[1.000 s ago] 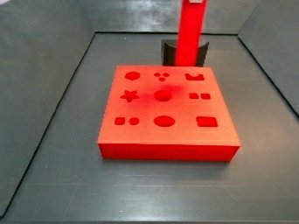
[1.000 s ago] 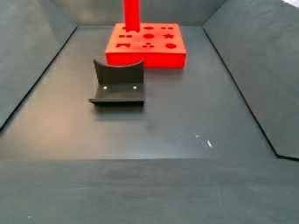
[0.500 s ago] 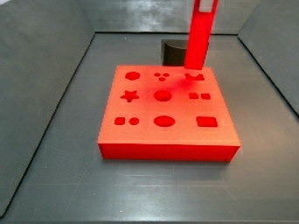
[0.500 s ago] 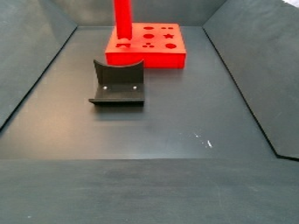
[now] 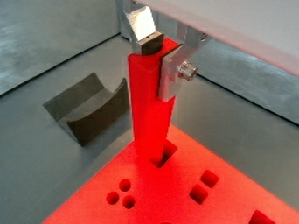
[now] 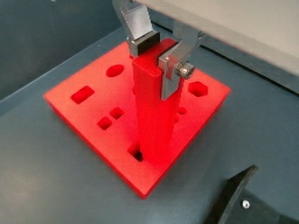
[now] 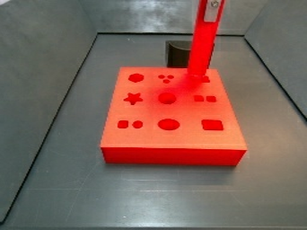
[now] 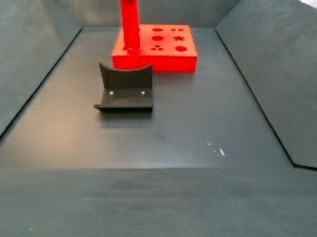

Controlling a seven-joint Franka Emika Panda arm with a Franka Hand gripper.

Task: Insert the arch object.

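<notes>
The arch object [image 7: 202, 45] is a long bright-red bar held upright. My gripper [image 5: 158, 57] is shut on its upper end, one silver finger [image 5: 176, 74] on each side; it shows the same way in a wrist view [image 6: 158, 58]. The bar [image 6: 152, 114] stands over the flat red board [image 6: 87, 92]. Its lower end meets a hole near the board's edge [image 5: 162, 160] but is not in it yet. In one side view a gripper finger shows at the top of the frame; the bar [image 8: 126, 23] rises from the board [image 8: 168, 51].
The dark fixture [image 8: 124, 88] with a curved notch stands on the grey floor beside the board; it also shows in a wrist view [image 5: 87, 109]. Several other shaped holes [image 7: 135, 99] cover the board. Sloped grey walls [image 7: 48, 108] enclose the floor.
The bar has shifted sideways over the board and come down. Its lower end now reaches the hole near the board's edge. The gripper stays shut on it.
</notes>
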